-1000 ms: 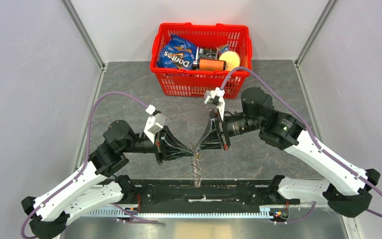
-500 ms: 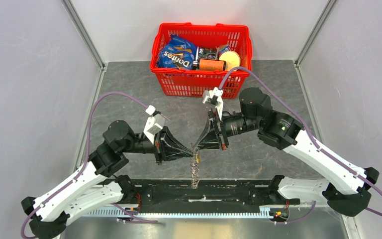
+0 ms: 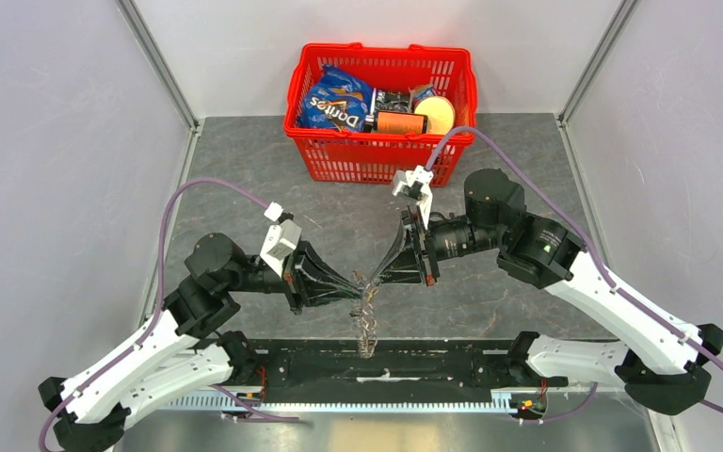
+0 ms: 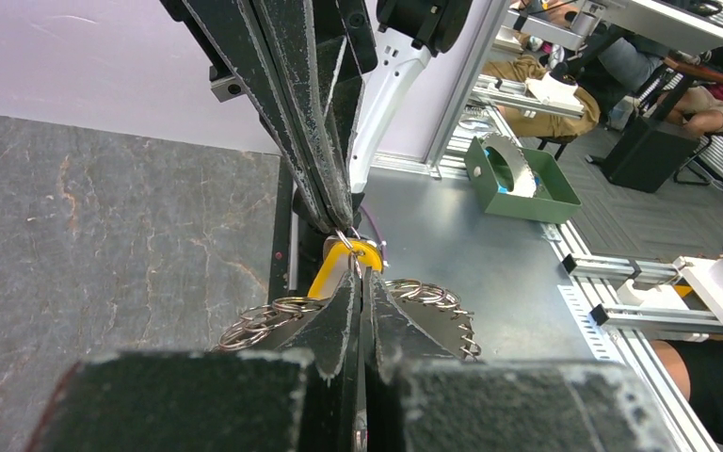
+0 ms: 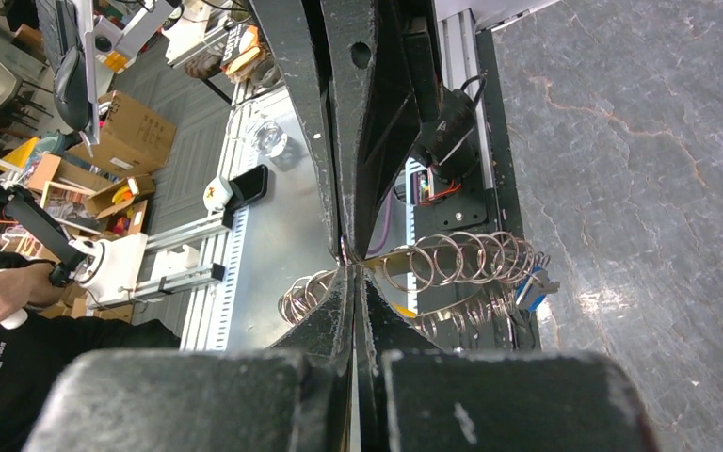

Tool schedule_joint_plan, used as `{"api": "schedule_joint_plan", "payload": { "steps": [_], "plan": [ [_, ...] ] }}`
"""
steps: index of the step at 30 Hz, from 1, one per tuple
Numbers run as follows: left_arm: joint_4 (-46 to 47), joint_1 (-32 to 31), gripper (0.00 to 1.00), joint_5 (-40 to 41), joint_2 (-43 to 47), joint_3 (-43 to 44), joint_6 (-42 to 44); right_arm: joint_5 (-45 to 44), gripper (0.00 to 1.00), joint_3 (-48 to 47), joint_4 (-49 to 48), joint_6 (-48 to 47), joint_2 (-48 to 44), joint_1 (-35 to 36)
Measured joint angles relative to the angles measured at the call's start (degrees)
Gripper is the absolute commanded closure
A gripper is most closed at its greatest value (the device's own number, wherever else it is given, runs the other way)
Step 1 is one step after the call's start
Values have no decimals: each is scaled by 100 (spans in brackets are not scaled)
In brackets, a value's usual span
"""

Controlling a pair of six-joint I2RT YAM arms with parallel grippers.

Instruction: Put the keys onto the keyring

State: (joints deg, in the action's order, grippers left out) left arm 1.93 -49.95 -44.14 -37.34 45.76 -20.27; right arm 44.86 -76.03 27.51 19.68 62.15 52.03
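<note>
Both arms reached inward over the grey table (image 3: 245, 193), and the left gripper (image 3: 358, 286) met the right gripper (image 3: 375, 279) tip to tip just above its near edge. From that meeting point the keyring (image 3: 367, 325) (here a string of thin metal loops more than a single wheel) hung down toward the black rail between the bases.

In the left wrist view the left gripper's jaws were pressed together with no gap. The yellow-headed key (image 4: 341, 261) sat right at their tips, its yellow strip running in behind one finger, so it looked pinched there. Directly above it, the right gripper's long fingers (image 4: 294, 113) were closed as well, nipping a small wire loop of the keyring at the top of the yellow head.

The right wrist view showed a row of loops (image 5: 461, 262) fanned out beside the closed tips. The blue-headed key (image 5: 533, 288) dangled at their far end, clear of both grippers.

At the back of the table stood a red basket (image 3: 377, 155) holding a Doritos bag (image 3: 337, 102).
</note>
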Motion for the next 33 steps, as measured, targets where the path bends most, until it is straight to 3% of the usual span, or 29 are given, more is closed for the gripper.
{"api": "schedule_joint_plan", "payload": {
  "steps": [14,17,20,25,33],
  "plan": [
    [98,0,98,0,96,-116,-31,4,99,352,-125,136,-144,26],
    [136,0,98,2,96,-116,-52,4,76,372,-136,149,-146,26],
    [170,0,98,-11,96,-116,-87,-17,64,369,-131,142,-155,26],
    [199,0,98,-87,96,-116,-111,-76,59,278,-63,79,-142,26],
    [295,0,98,-109,98,-116,-138,-44,60,-92,-50,-26,-24,26]
  ]
}}
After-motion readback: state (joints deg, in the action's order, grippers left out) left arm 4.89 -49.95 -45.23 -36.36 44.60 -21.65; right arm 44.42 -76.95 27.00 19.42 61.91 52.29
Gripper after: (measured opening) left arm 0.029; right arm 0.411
